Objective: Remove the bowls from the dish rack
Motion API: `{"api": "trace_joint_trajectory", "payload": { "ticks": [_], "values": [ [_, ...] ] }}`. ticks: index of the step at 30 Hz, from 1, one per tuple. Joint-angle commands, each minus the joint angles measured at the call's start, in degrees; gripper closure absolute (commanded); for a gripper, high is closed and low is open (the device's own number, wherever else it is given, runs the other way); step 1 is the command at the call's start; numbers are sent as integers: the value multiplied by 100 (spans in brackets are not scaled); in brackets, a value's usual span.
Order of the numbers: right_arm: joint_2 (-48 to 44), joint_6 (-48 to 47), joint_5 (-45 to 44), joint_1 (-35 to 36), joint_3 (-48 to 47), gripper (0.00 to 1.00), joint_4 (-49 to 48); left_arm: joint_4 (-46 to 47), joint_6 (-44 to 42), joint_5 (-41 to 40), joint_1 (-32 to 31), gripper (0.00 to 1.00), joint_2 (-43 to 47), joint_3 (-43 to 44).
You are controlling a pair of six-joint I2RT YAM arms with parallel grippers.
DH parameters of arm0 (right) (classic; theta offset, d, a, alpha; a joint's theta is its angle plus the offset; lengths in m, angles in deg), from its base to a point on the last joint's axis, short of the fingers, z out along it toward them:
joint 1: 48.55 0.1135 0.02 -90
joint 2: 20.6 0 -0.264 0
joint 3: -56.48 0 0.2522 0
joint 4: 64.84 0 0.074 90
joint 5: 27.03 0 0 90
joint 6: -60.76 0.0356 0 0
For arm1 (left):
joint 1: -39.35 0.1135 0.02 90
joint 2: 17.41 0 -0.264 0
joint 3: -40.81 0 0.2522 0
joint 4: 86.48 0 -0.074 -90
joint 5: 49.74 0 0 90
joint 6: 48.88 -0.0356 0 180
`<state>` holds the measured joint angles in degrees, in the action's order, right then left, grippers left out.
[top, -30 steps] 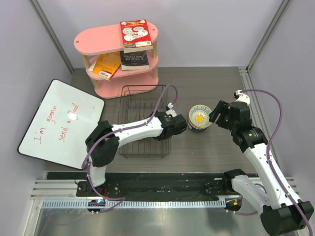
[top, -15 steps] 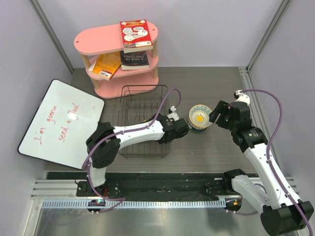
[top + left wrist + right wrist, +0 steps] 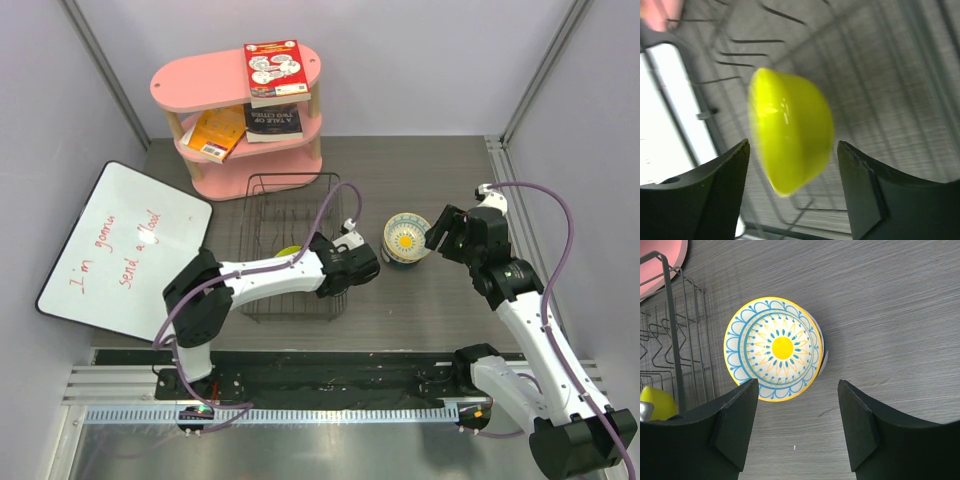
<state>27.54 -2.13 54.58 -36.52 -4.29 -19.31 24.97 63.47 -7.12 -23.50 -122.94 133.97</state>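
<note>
A bright yellow-green bowl (image 3: 790,135) stands on its edge inside the black wire dish rack (image 3: 262,205), blurred in the left wrist view. My left gripper (image 3: 792,192) is open around it, with a gap at each finger. From above, that bowl (image 3: 288,252) peeks out beside the left gripper (image 3: 322,256). The teal-and-white bowl (image 3: 772,349) with an orange centre sits upright on the table right of the rack (image 3: 670,340). My right gripper (image 3: 795,432) hangs open just near of it, holding nothing; from above it (image 3: 437,232) is right of the bowl (image 3: 405,237).
A pink shelf (image 3: 240,120) with books stands behind the rack. A whiteboard (image 3: 125,250) lies at the left. A white edge shows under the patterned bowl's right side (image 3: 824,360). Grey walls close in both sides.
The left gripper's jaws have widened and the wrist has shifted slightly. The yellow-green bowl, hidden under the arm before, now shows in the rack. The right arm has not moved.
</note>
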Motion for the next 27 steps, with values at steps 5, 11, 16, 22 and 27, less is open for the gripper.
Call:
{"api": "trace_joint_trajectory", "payload": {
  "ticks": [5, 11, 16, 22, 27],
  "values": [
    [-68, 13, 38, 1, -11, 30, -154, 697, 244, 1029, -113, 22, 59, -346],
    [-85, -31, 135, 1, -28, 31, -153, 855, 332, 1002, -166, 22, 410, -442],
    [-103, -75, 135, 1, -72, 31, -154, 1066, 314, 993, -166, 20, 876, -504],
    [-112, -66, 144, 1, -90, 31, -154, 1058, 121, 1072, -87, 19, 1096, -478],
    [-138, -136, 275, 1, -204, 31, -145, 1390, 68, 1510, -78, 19, 1517, -776]
  ]
}}
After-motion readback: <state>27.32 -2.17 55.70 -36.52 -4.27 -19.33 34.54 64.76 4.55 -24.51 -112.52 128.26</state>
